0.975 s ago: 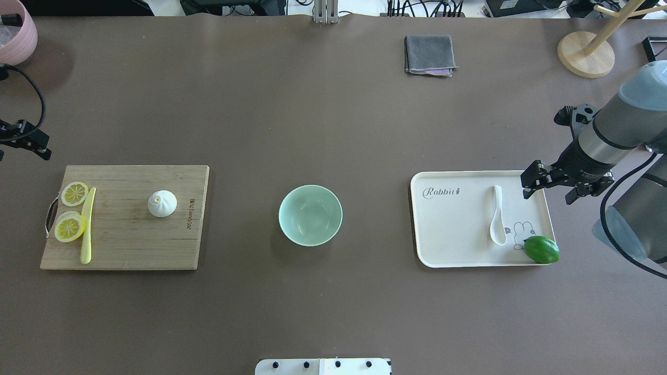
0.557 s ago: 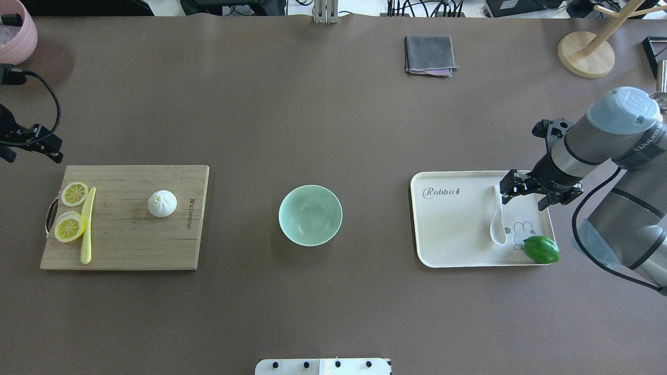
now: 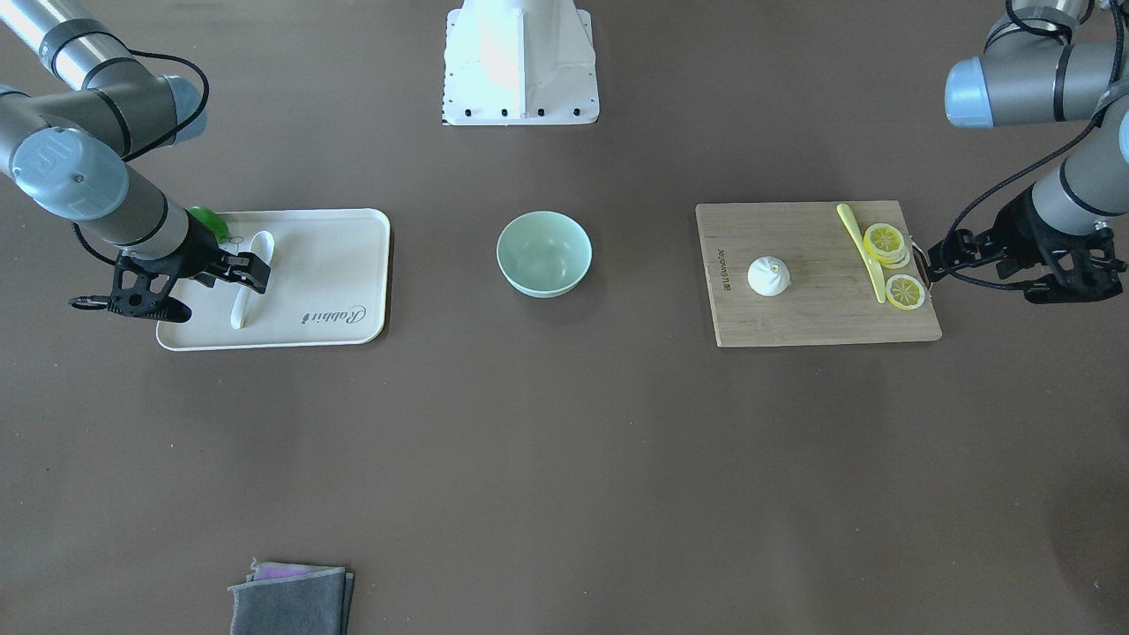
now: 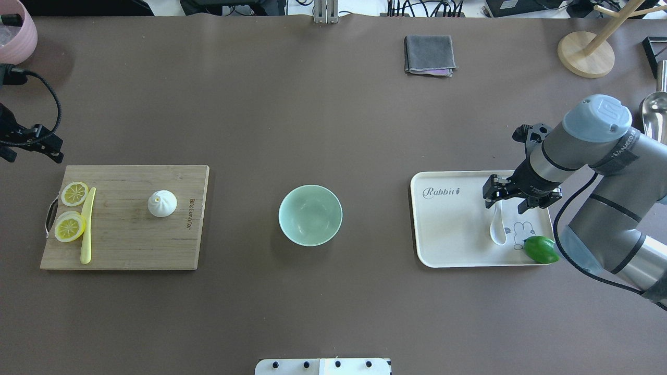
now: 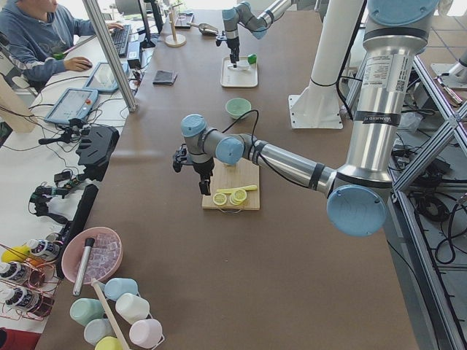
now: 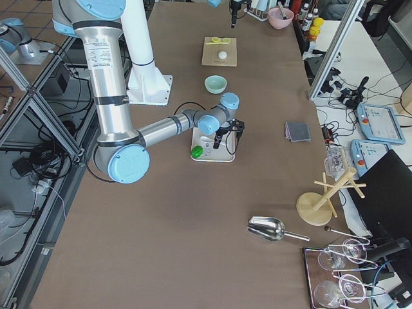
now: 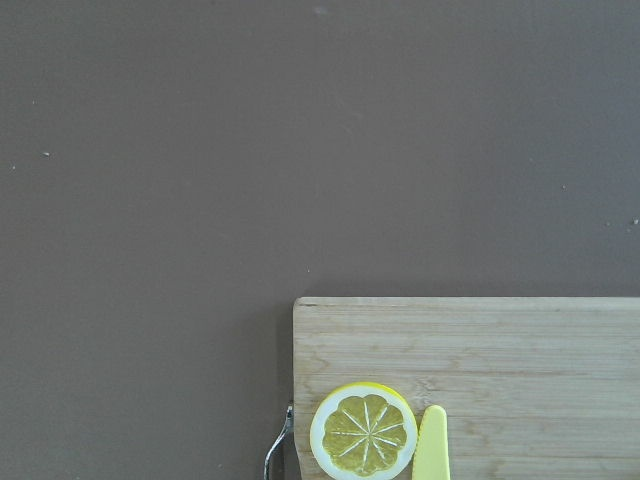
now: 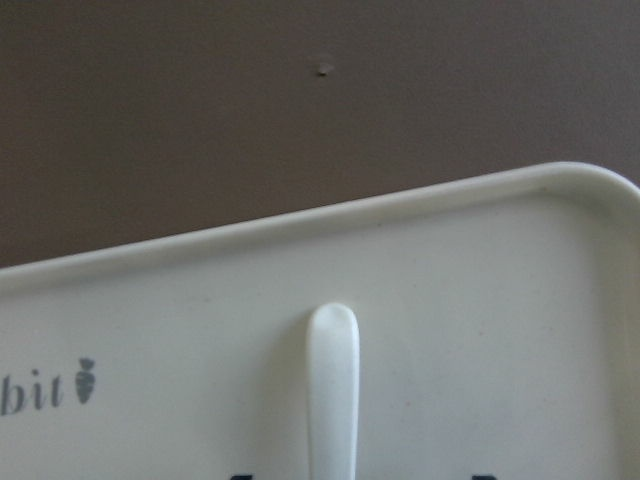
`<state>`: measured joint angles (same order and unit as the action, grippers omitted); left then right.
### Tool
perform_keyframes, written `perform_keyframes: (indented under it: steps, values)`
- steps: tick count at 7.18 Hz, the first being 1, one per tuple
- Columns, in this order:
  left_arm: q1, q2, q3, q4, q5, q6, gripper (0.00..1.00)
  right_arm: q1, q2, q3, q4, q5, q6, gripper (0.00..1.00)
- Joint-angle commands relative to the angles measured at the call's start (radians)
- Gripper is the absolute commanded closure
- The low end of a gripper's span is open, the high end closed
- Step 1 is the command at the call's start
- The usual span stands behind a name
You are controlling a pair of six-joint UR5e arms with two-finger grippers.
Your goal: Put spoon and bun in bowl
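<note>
Picking up the spoon [image 4: 497,229] is the step in hand: the right gripper [image 4: 506,199], jaws apart, hovers over its handle on the tray [image 4: 448,239]. It should next descend and close on the handle. The bun [image 4: 162,203] sits on the board [image 4: 125,239].

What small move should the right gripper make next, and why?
Probably lower the right gripper straight down onto the spoon handle. It hovers open above the handle, and the spoon lies flat on the tray, not yet grasped.
</note>
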<state>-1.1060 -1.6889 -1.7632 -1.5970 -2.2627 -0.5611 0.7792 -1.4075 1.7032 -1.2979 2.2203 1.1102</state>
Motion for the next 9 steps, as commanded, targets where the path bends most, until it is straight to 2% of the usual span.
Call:
perform_keyframes:
  steps: [1,2,4,6,9]
  values:
    - [0.000,0.002,0.001,0.000,0.000,0.000,0.02,-0.011,0.002,0.001,0.000,-0.008,0.008,0.68]
    - [0.000,0.002,0.001,0.000,0.000,0.000,0.02,-0.009,-0.004,0.003,0.000,-0.008,0.007,0.86]
    - [0.000,0.006,-0.010,0.002,0.000,0.000,0.02,-0.009,0.001,0.006,-0.003,-0.005,0.013,1.00]
    - [0.000,0.009,-0.002,0.002,0.000,0.001,0.02,-0.009,0.004,0.036,-0.011,-0.004,0.064,1.00]
    - [-0.001,0.014,-0.018,0.003,0.000,-0.002,0.02,-0.015,0.080,0.079,-0.009,-0.010,0.363,1.00]
